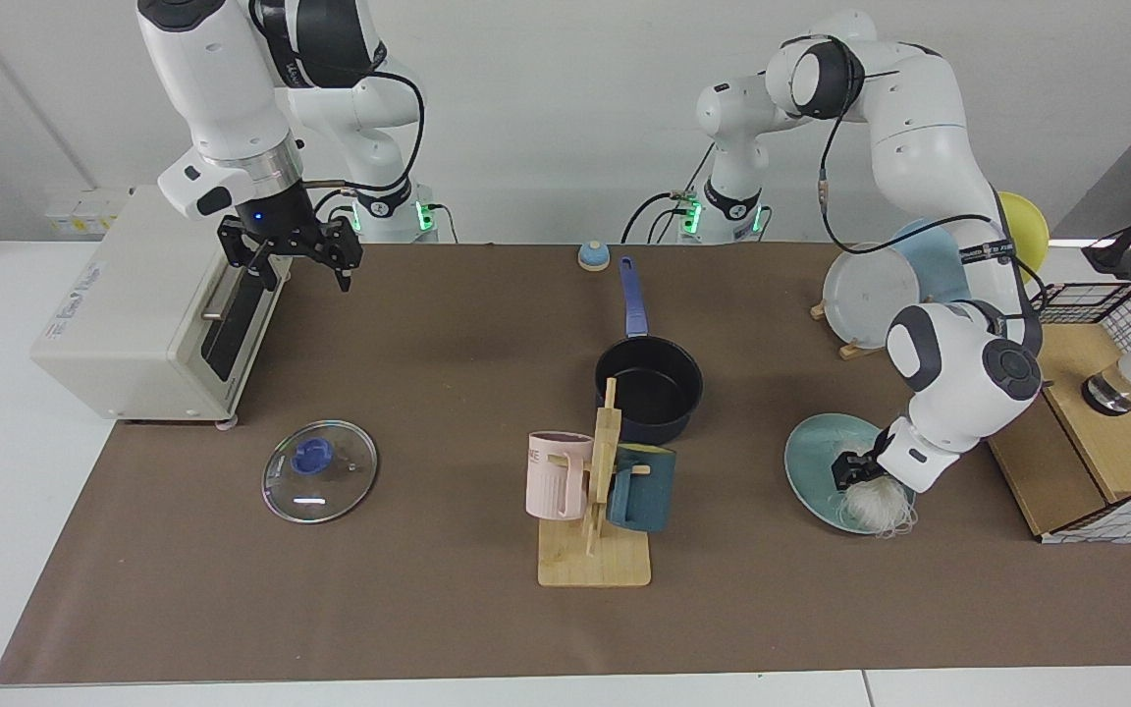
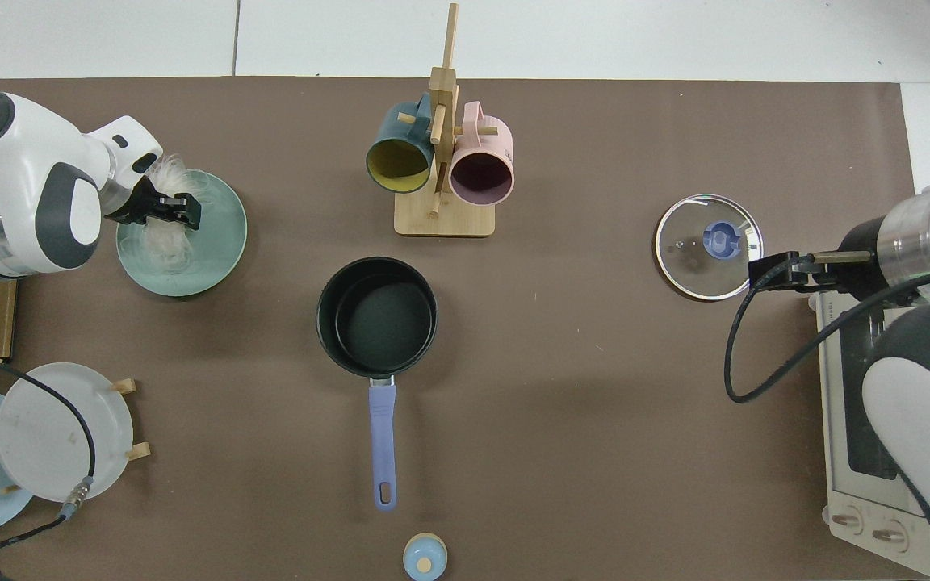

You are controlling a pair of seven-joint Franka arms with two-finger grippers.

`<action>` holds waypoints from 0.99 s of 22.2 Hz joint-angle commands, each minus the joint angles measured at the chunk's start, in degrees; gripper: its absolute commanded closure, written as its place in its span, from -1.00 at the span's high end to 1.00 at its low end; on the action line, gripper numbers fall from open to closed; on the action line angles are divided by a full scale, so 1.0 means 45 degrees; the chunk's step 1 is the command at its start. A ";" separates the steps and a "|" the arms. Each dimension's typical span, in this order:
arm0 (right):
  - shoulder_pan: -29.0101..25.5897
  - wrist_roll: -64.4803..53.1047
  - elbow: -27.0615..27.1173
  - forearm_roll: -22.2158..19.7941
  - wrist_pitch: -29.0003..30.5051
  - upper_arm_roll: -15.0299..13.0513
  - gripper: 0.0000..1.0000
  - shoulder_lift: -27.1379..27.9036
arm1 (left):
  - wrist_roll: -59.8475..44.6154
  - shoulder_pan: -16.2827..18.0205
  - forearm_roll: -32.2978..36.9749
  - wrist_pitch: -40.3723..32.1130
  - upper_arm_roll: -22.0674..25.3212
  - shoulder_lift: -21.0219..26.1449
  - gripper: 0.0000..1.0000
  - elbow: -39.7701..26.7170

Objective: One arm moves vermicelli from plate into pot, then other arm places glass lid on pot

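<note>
The left gripper point(image 1: 855, 471) sits down in the vermicelli point(image 1: 875, 505), so its fingertips are buried among the strands. Beneath it, part of the plate point(image 1: 811, 462) is covered by the arm's wrist.

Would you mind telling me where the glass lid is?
In the facing view, the glass lid lies flat at the left, before the toaster oven.

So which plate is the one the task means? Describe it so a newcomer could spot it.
Start at the wooden mug rack on the brown mat, then look toward the left arm's side. The plate lies flat there, light teal, with the vermicelli on it. The grey, pale blue and yellow plates stand upright in a rack.
</note>
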 commanded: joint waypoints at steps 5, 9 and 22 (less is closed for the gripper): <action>-0.0184 -0.1206 0.0029 0.0025 0.0105 -0.0019 0.99 0.0083 | 0.0102 -0.0169 0.0193 -0.2100 -0.0106 -0.0669 -1.00 0.1085; -0.0145 -0.1206 0.0029 -0.0053 0.0008 -0.0019 0.99 0.0122 | 0.0141 -0.0228 0.0368 -0.2372 -0.0144 -0.1722 -1.00 0.1047; -0.0320 -0.1147 0.0244 -0.0248 0.0435 -0.0077 0.99 0.0727 | -0.4578 -0.1047 0.0564 -0.2883 -0.2252 -0.6724 -1.00 -0.3481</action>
